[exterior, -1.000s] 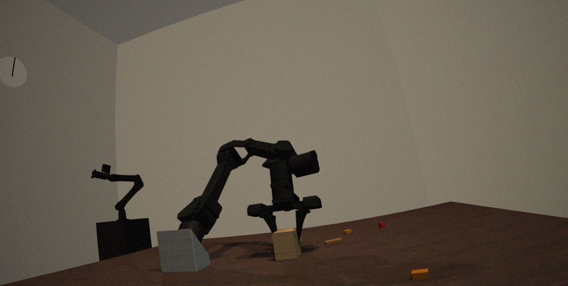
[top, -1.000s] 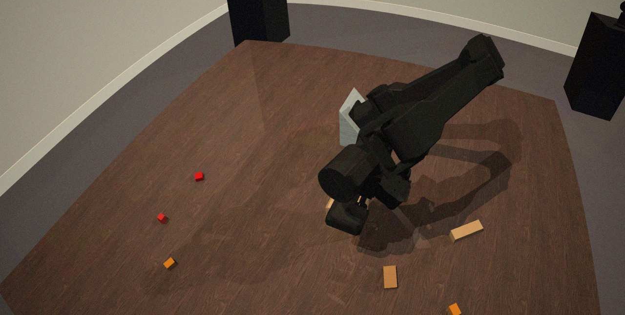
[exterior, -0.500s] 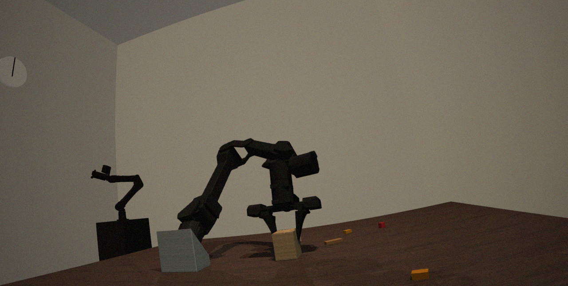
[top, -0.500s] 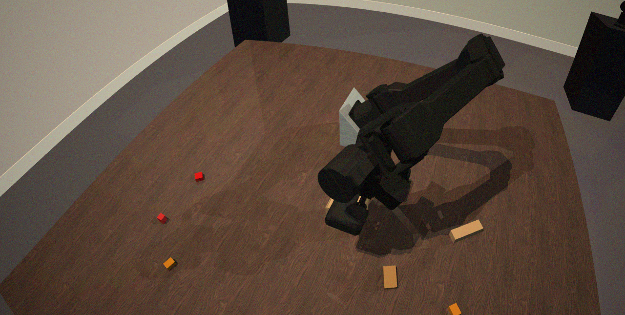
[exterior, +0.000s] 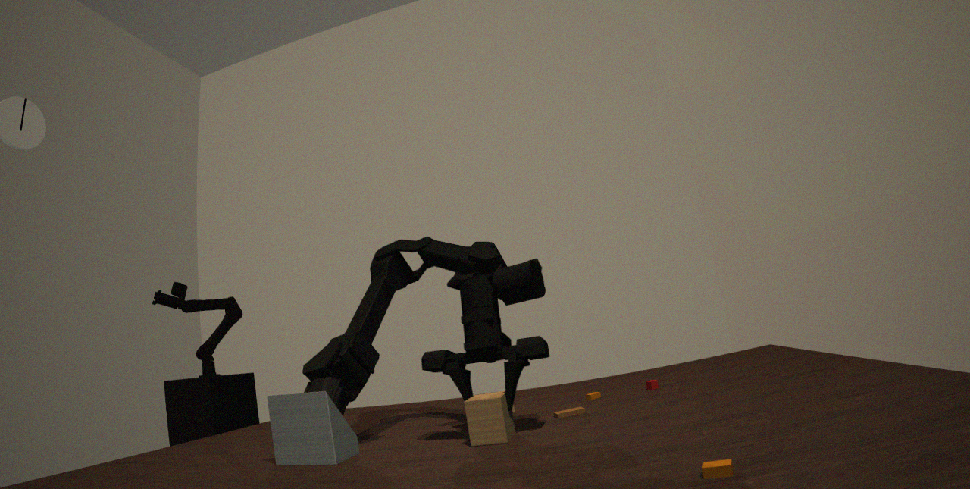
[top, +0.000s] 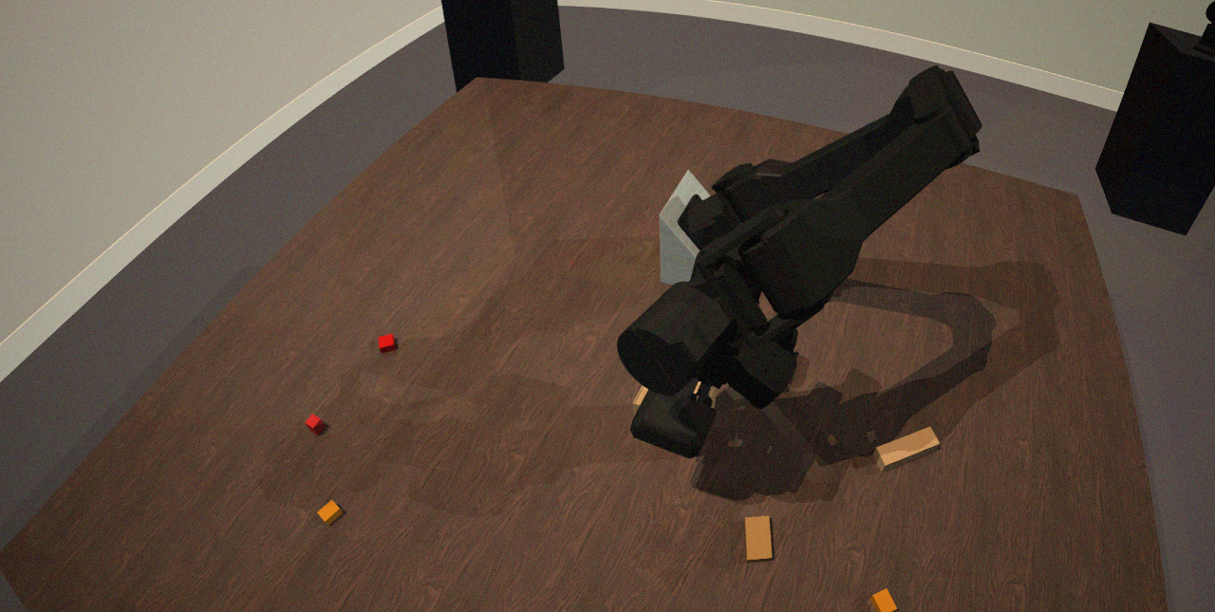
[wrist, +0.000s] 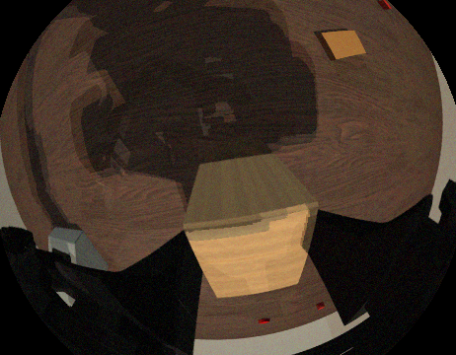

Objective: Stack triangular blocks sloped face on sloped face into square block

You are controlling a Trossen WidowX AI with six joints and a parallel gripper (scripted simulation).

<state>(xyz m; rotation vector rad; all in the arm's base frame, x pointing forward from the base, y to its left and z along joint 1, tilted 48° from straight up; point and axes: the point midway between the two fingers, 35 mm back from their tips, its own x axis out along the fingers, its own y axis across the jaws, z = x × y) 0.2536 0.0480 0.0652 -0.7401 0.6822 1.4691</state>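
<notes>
My gripper [exterior: 489, 401] [wrist: 248, 221] points down and is shut on a pale wooden triangular block [wrist: 253, 261], with a finger at each end. The block's flat top faces up and looks nearly level. The lower triangular block [exterior: 486, 422] stands on the table, its upright face towards the exterior camera. The held block is low behind that face, with only a thin strip of its top above the edge. Whether the sloped faces touch is hidden. In the top view the gripper covers most of both blocks.
A grey-blue wedge-shaped block [top: 675, 253] [exterior: 303, 428] [wrist: 79, 246] stands close to the arm. Flat wooden pieces [top: 758, 538] [top: 906, 447], orange blocks [top: 329, 511] [top: 884, 600] and red cubes [top: 386, 343] [top: 314, 424] lie around on the brown table [top: 510, 286].
</notes>
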